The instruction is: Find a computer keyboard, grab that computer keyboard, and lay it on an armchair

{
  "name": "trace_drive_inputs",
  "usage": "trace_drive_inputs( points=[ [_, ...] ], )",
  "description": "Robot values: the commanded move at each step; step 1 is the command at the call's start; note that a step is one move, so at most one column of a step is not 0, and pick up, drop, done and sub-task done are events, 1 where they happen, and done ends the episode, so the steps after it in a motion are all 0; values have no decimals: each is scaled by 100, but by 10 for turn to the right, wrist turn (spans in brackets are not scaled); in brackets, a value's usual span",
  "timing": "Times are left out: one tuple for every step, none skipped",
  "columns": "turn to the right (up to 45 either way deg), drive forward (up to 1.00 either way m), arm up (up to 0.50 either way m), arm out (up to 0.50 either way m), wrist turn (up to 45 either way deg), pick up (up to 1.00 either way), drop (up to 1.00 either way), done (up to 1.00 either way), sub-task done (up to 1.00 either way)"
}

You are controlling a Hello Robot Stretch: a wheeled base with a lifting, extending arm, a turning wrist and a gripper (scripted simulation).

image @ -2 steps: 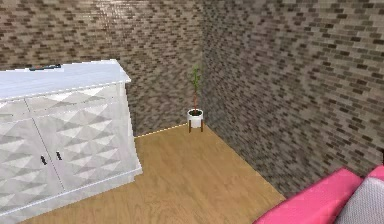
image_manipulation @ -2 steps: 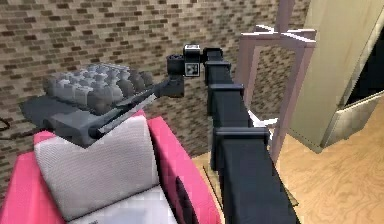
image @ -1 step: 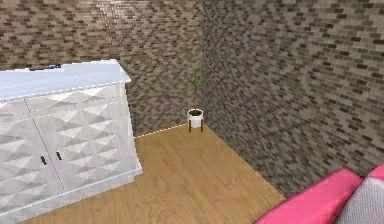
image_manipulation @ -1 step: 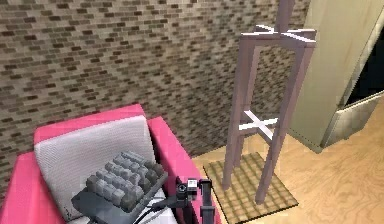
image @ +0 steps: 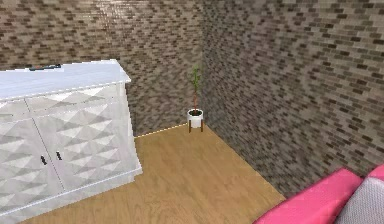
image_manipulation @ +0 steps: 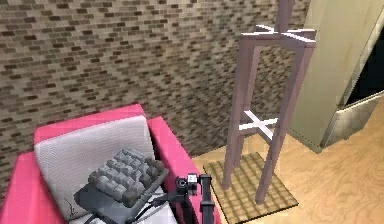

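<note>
Look out the arm side and you see a pink armchair (image_manipulation: 92,122) with a grey cushion (image_manipulation: 70,160), set against a brick wall (image_manipulation: 120,50). The keyboard (image_manipulation: 125,178) is dark grey with bumpy keys. It lies tilted over the front of that cushion. Your gripper (image_manipulation: 160,197) is just beside the keyboard's near end, at the tip of the dark arm (image_manipulation: 203,208) that comes up from the bottom edge. You cannot tell if the gripper holds the keyboard, or anything at all, because the keyboard lies over the armchair right at it. You also cannot tell if the two are touching. To the right of the armchair a tall wooden stand (image_manipulation: 270,100) with thin legs is on a small woven mat (image_manipulation: 250,190) on the wood floor (image_manipulation: 340,170). Look ahead and you see a white cabinet (image: 65,130) on the forward view's left, with a small dark thing (image: 45,68) on top. A little plant (image: 196,95) in a white pot stands in the corner where two brick walls meet. A pink bit of the armchair pokes in at the bottom right.
</note>
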Motion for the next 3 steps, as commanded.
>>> trace_drive_inputs(
  points=[
    [0,0,-32,0,0,0,0,0,0],
    [0,0,0,0,0,0,100,0,0],
    [0,0,10,0,0,0,0,0,0]
  ],
)
